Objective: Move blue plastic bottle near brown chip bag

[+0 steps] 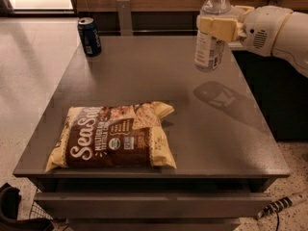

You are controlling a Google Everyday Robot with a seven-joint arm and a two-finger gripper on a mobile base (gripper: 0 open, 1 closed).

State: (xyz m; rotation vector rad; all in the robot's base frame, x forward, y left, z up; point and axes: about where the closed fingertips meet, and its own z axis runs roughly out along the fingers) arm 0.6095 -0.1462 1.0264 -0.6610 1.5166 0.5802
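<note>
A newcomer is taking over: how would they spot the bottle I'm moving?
At the far right edge of the gray table, the gripper holds the bottle upright above the surface. It is clear with a white cap, taller than the blue can at the far left.

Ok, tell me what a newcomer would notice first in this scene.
The gripper, shut on the blue plastic bottle, holds it upright in the air over the table's far right side. The brown chip bag lies flat near the front left edge, and a dark blue soda can stands at the far left corner.
</note>
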